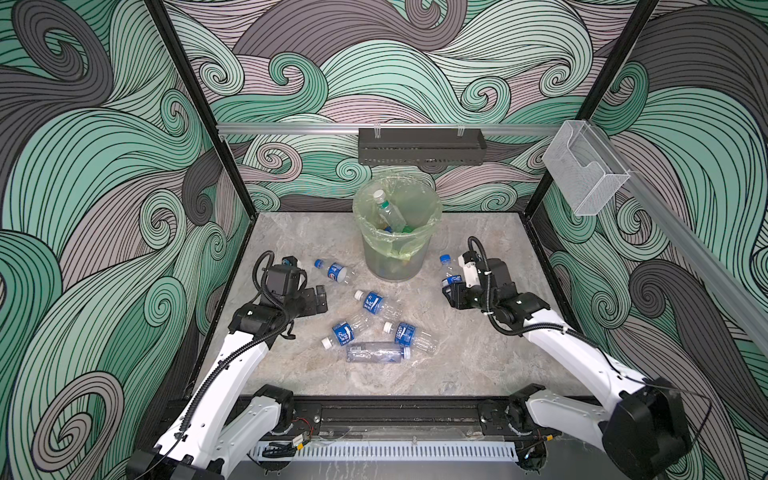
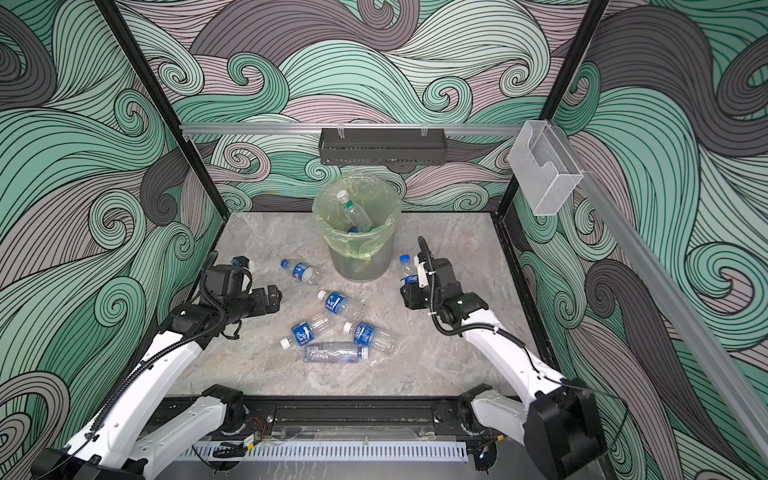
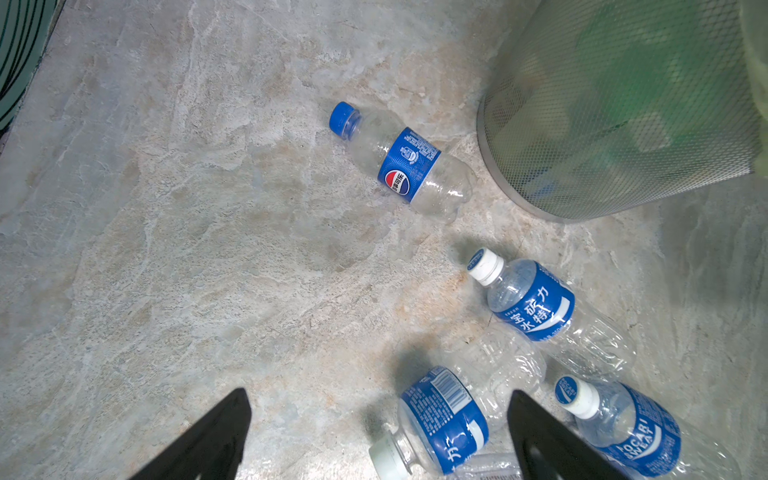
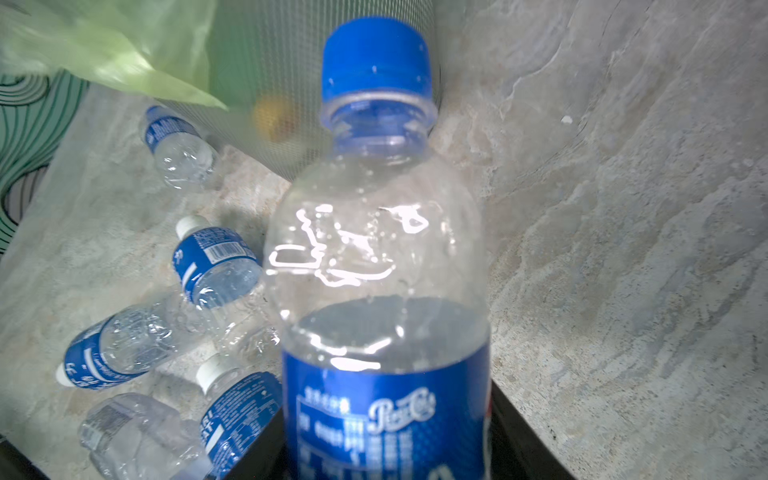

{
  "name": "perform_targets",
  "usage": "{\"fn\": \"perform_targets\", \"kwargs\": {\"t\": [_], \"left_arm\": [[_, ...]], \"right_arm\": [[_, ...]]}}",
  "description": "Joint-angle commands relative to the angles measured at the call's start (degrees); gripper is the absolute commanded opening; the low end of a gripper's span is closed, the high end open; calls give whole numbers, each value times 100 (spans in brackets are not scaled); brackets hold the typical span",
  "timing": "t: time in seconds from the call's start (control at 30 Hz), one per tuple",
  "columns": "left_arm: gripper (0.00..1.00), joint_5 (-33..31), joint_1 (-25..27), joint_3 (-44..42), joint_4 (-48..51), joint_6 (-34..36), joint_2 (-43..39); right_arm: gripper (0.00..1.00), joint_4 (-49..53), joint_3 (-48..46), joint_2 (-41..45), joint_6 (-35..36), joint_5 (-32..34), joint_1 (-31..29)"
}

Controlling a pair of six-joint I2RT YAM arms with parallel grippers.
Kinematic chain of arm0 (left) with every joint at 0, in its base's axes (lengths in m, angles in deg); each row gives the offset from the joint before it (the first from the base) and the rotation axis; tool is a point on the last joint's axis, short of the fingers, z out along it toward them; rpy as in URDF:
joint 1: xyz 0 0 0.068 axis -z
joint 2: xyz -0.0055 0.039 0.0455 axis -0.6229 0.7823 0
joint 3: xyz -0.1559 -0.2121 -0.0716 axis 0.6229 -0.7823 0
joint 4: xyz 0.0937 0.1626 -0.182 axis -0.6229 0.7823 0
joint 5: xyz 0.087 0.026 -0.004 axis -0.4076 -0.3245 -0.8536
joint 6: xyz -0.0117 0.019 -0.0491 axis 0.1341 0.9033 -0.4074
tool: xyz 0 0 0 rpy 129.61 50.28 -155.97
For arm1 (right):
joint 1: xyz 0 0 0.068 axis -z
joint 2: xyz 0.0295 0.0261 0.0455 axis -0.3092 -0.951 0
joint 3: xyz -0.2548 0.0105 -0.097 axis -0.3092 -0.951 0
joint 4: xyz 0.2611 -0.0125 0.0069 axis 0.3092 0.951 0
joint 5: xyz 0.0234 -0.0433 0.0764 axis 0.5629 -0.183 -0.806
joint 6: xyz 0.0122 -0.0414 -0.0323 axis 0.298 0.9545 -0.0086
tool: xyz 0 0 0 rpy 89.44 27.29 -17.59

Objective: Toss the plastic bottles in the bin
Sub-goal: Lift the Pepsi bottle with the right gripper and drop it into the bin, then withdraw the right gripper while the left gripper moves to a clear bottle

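Note:
The bin (image 1: 397, 249) (image 2: 359, 257), a grey bucket lined with a yellow-green bag, stands at the back middle with bottles inside. My right gripper (image 1: 452, 289) (image 4: 386, 440) is shut on a clear blue-capped Pepsi bottle (image 1: 447, 268) (image 4: 380, 257), held upright to the right of the bin. My left gripper (image 1: 319, 298) (image 3: 379, 395) is open and empty, left of the loose bottles. On the table lie another Pepsi bottle (image 1: 336, 271) (image 3: 409, 164), three blue-labelled white-capped bottles (image 1: 374, 302) (image 1: 344, 333) (image 1: 409, 334) and an unlabelled clear one (image 1: 376, 352).
A black perforated tray (image 1: 422, 146) hangs on the back rail above the bin. A silvery-white mesh box (image 1: 584, 170) is fixed to the right wall rail. Patterned walls close in the marble table (image 1: 291, 365) on three sides.

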Motion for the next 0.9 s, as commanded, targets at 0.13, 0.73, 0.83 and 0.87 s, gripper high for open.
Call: {"fn": "perform_targets", "kwargs": {"t": [0.13,0.73,0.83,0.87], "left_arm": [[99,113,-38,52,-150,-66,162],[99,891,-46,-426,-286,-335,-325],[99,1069,-46,-446,-278,-258,-400],[99,1112,-42,-423,-250,-178,-382]], "right_arm": [[51,411,677,568,-113,-270,26],[98,681,5979,-3104,47,-962,165],[100,478,5184,-2436,195,-879,205],[100,475,4949,-2198,226,-858,226]]}}
